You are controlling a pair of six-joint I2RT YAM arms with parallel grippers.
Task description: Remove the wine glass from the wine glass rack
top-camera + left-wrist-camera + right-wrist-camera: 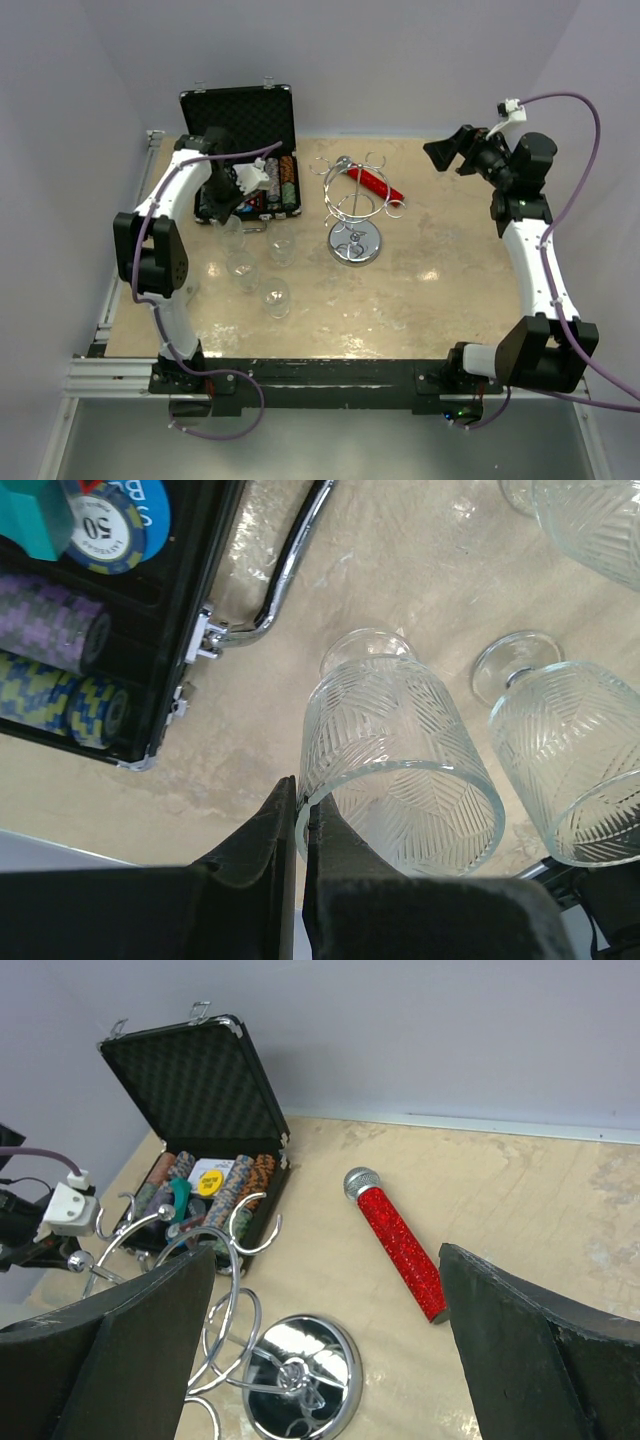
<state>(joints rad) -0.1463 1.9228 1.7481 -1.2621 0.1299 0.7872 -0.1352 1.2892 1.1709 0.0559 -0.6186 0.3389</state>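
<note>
So the left hand (300,825) is pinched shut on the wine glass (400,770) rim, left of centre beside three more glasses (275,297), right hand (452,155) gaping upper right, wine glass rack (352,212) mid-frame on the counter (430,280), red microphone (376,182) behind it, open case (240,115) upper left holding poker chips (280,185).

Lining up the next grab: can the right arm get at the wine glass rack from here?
Probably yes. The right gripper is open, raised off to the right of the wine glass rack, and only the red microphone lies flat near that path.
</note>
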